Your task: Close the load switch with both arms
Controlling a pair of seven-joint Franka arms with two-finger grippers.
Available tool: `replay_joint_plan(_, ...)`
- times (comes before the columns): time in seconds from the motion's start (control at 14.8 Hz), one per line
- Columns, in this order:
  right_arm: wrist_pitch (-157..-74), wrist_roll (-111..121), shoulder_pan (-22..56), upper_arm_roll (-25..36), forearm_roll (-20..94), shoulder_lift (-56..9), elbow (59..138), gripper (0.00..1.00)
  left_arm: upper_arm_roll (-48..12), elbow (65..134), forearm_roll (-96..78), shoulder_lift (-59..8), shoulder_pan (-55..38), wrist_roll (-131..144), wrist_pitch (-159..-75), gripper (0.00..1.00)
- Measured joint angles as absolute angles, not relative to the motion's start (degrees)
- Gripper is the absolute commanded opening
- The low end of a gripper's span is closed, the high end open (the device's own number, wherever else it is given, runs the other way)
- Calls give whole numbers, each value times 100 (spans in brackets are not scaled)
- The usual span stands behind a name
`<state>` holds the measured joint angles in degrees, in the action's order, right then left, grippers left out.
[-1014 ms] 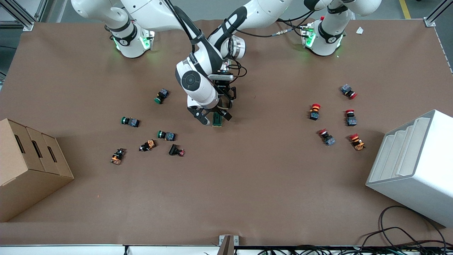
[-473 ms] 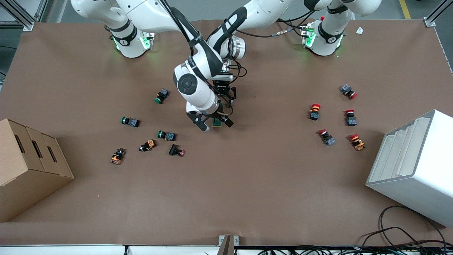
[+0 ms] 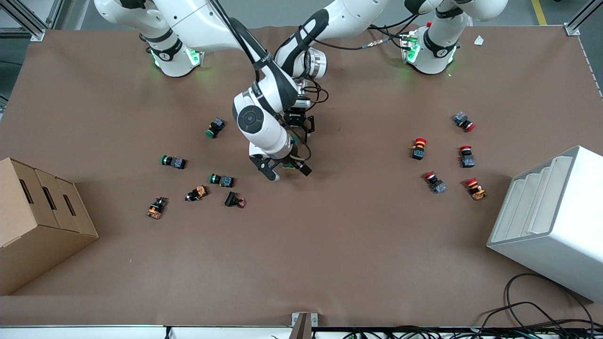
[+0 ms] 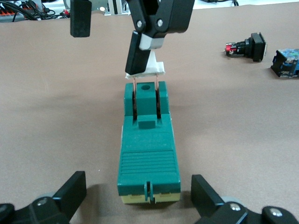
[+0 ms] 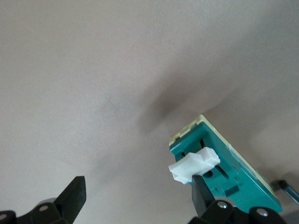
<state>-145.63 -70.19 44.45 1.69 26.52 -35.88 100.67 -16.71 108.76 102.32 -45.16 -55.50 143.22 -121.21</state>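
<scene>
The load switch (image 3: 288,164) lies mid-table, mostly hidden under my right hand. In the left wrist view it is a dark-green block (image 4: 148,154) with a white lever (image 4: 156,70) at its end away from my left gripper. My left gripper (image 4: 138,200) is open, its fingers on either side of the switch's near end without touching it; it also shows in the front view (image 3: 299,132). My right gripper (image 3: 286,170) is open, and one of its fingers (image 4: 140,51) presses on the lever. In the right wrist view the lever (image 5: 194,165) touches that finger (image 5: 205,198).
Green and orange pushbuttons (image 3: 221,180) lie toward the right arm's end, and red ones (image 3: 418,148) toward the left arm's end. A cardboard box (image 3: 37,221) and a white bin (image 3: 551,221) stand at the table's ends. Two pushbuttons (image 4: 247,45) lie near the switch.
My right gripper has shifted along the switch toward the front camera and now hides more of it. My left gripper and the switch have stayed put.
</scene>
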Motion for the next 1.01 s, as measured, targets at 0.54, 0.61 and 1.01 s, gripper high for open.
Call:
replay_joint_plan(0.54, -14560, -6866, 4286, 171, 2652, -3738, 9882, 100, -1666, 10873, 10232, -4518, -5550, 14322, -12126, 99)
replay_joint_plan(0.61, -14560, -6818, 4283, 171, 2652, -3776, 9852, 100, -1665, 10872, 10232, -4518, -5550, 14322, -12126, 99)
replay_joint_plan(1.01, -14558, -6796, 4284, 155, 2652, -3952, 9812, 100, -1607, 10866, 10318, -4536, -5549, 14321, -12133, 99)
